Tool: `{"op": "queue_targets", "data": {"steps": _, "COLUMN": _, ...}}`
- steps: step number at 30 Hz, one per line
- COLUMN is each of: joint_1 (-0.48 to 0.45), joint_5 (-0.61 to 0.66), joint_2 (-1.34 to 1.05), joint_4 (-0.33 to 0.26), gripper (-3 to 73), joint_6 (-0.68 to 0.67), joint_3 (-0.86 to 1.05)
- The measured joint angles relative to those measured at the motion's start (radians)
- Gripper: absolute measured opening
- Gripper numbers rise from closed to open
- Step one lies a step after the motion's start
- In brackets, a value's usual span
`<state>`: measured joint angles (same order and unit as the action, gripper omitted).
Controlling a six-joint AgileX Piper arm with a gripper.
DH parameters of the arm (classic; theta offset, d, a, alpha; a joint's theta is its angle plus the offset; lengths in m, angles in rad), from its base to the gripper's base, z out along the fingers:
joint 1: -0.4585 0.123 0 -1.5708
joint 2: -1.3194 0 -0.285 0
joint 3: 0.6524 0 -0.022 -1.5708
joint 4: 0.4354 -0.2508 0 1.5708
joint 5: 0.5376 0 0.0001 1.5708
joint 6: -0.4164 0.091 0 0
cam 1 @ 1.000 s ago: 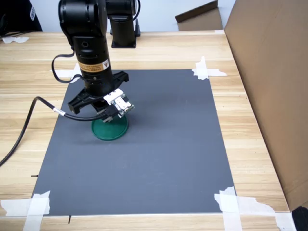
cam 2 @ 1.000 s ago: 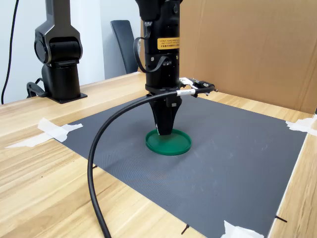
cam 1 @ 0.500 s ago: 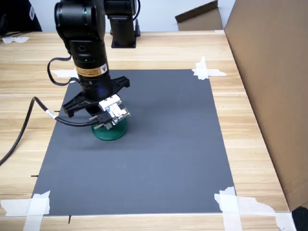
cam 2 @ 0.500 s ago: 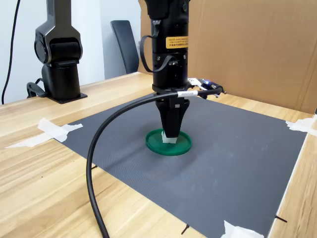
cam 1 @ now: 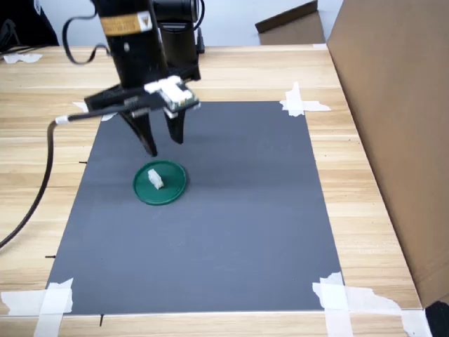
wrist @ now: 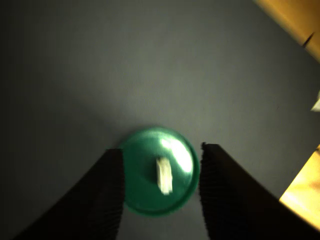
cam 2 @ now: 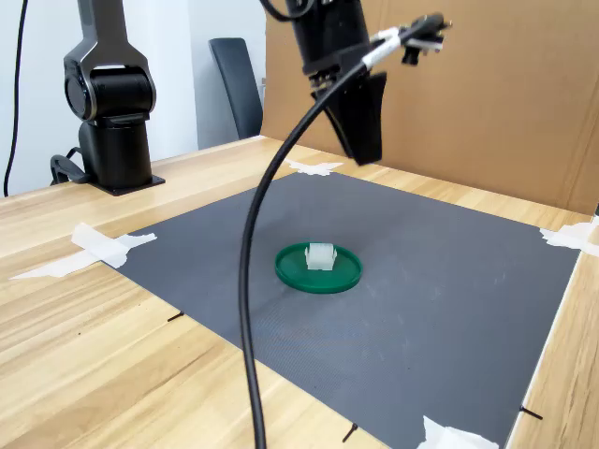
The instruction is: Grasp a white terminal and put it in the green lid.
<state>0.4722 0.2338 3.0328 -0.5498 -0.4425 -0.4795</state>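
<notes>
1. Lifted clear since half a second ago, the gripper (cam 1: 161,144) now hangs empty, jaws apart, above the green lid (cam 1: 161,183).
2. Only the wrist view shows both fingers (wrist: 102,195) framing the lid (blurred).
3. Grey mat (cam 1: 231,232) taped to a wooden table (cam 1: 351,182); cardboard behind.
4. White terminal (cam 1: 155,179) lies in the lid, directly beneath the gripper.

The green lid (cam 2: 318,270) looks like smooth plastic — glossy, with a bright highlight in the wrist view. The white terminal (cam 2: 321,255) is translucent plastic. The dark mat (cam 1: 238,232) is matt, finely textured; the table (cam 1: 42,84) is pale wood grain — lightly sheened.
</notes>
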Motion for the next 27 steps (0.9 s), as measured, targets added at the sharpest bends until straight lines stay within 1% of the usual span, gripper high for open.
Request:
{"op": "queue_targets", "data": {"steps": 1, "joint_1": 0.0, "joint_5": -0.012, "joint_2": -0.03, "joint_4": -0.043, "gripper": 44.3, "joint_6": 0.001, "joint_3": 0.0}}
{"op": "queue_targets", "data": {"steps": 2, "joint_1": -0.008, "joint_5": -0.04, "joint_2": -0.091, "joint_4": -0.123, "gripper": 33.2, "joint_6": 0.013, "joint_3": 0.002}}
{"op": "queue_targets", "data": {"steps": 3, "joint_1": -0.017, "joint_5": -0.073, "joint_2": -0.115, "joint_4": -0.152, "gripper": 27.7, "joint_6": 0.023, "joint_3": 0.005}}
{"op": "queue_targets", "data": {"steps": 4, "joint_1": -0.036, "joint_5": -0.116, "joint_2": -0.16, "joint_4": -0.199, "gripper": 18.0, "joint_6": 0.03, "joint_3": 0.016}}
{"op": "queue_targets", "data": {"steps": 5, "joint_1": -0.045, "joint_5": -0.145, "joint_2": -0.187, "joint_4": -0.224, "gripper": 14.3, "joint_6": 0.031, "joint_3": 0.027}}
{"op": "queue_targets", "data": {"steps": 6, "joint_1": -0.07, "joint_5": -0.188, "joint_2": -0.231, "joint_4": -0.259, "gripper": 6.5, "joint_6": 0.033, "joint_3": 0.047}}
{"op": "queue_targets", "data": {"steps": 8, "joint_1": -0.094, "joint_5": -0.225, "joint_2": -0.284, "joint_4": -0.292, "gripper": 1.8, "joint_6": 0.035, "joint_3": 0.073}}
{"op": "queue_targets", "data": {"steps": 9, "joint_1": -0.106, "joint_5": -0.255, "joint_2": -0.324, "joint_4": -0.317, "gripper": 0.6, "joint_6": 0.036, "joint_3": 0.103}}
{"op": "queue_targets", "data": {"steps": 11, "joint_1": -0.128, "joint_5": -0.295, "joint_2": -0.39, "joint_4": -0.339, "gripper": -1.4, "joint_6": 0.036, "joint_3": 0.148}}
{"op": "queue_targets", "data": {"steps": 12, "joint_1": -0.146, "joint_5": -0.326, "joint_2": -0.524, "joint_4": -0.371, "gripper": -2.3, "joint_6": 0.04, "joint_3": 0.246}}
{"op": "queue_targets", "data": {"steps": 13, "joint_1": -0.148, "joint_5": -0.331, "joint_2": -0.552, "joint_4": -0.375, "gripper": -2.4, "joint_6": 0.043, "joint_3": 0.268}}
{"op": "queue_targets", "data": {"steps": 14, "joint_1": -0.15, "joint_5": -0.352, "joint_2": -0.63, "joint_4": -0.397, "gripper": -2.5, "joint_6": 0.057, "joint_3": 0.329}}
{"op": "queue_targets", "data": {"steps": 16, "joint_1": -0.15, "joint_5": -0.389, "joint_2": -0.752, "joint_4": -0.434, "gripper": -2.6, "joint_6": 0.101, "joint_3": 0.42}}
{"op": "queue_targets", "data": {"steps": 18, "joint_1": -0.15, "joint_5": -0.483, "joint_2": -0.913, "joint_4": -0.471, "gripper": -2.6, "joint_6": 0.183, "joint_3": 0.53}}
{"op": "queue_targets", "data": {"steps": 19, "joint_1": -0.15, "joint_5": -0.562, "joint_2": -1.03, "joint_4": -0.482, "gripper": -2.6, "joint_6": 0.228, "joint_3": 0.607}}
{"op": "queue_targets", "data": {"steps": 20, "joint_1": -0.15, "joint_5": -0.588, "joint_2": -1.094, "joint_4": -0.48, "gripper": -2.6, "joint_6": 0.241, "joint_3": 0.651}}
{"op": "queue_targets", "data": {"steps": 23, "joint_1": -0.15, "joint_5": -0.595, "joint_2": -1.151, "joint_4": -0.459, "gripper": -2.6, "joint_6": 0.246, "joint_3": 0.691}}
{"op": "queue_targets", "data": {"steps": 24, "joint_1": -0.15, "joint_5": -0.577, "joint_2": -1.236, "joint_4": -0.384, "gripper": -2.6, "joint_6": 0.247, "joint_3": 0.742}}
{"op": "queue_targets", "data": {"steps": 25, "joint_1": -0.15, "joint_5": -0.51, "joint_2": -1.305, "joint_4": -0.24, "gripper": -2.6, "joint_6": 0.247, "joint_3": 0.79}}
{"op": "queue_targets", "data": {"steps": 26, "joint_1": -0.15, "joint_5": -0.47, "joint_2": -1.354, "joint_4": -0.181, "gripper": -2.6, "joint_6": 0.247, "joint_3": 0.815}}
{"op": "queue_targets", "data": {"steps": 27, "joint_1": -0.15, "joint_5": -0.46, "joint_2": -1.376, "joint_4": -0.166, "gripper": -2.6, "joint_6": 0.247, "joint_3": 0.827}}
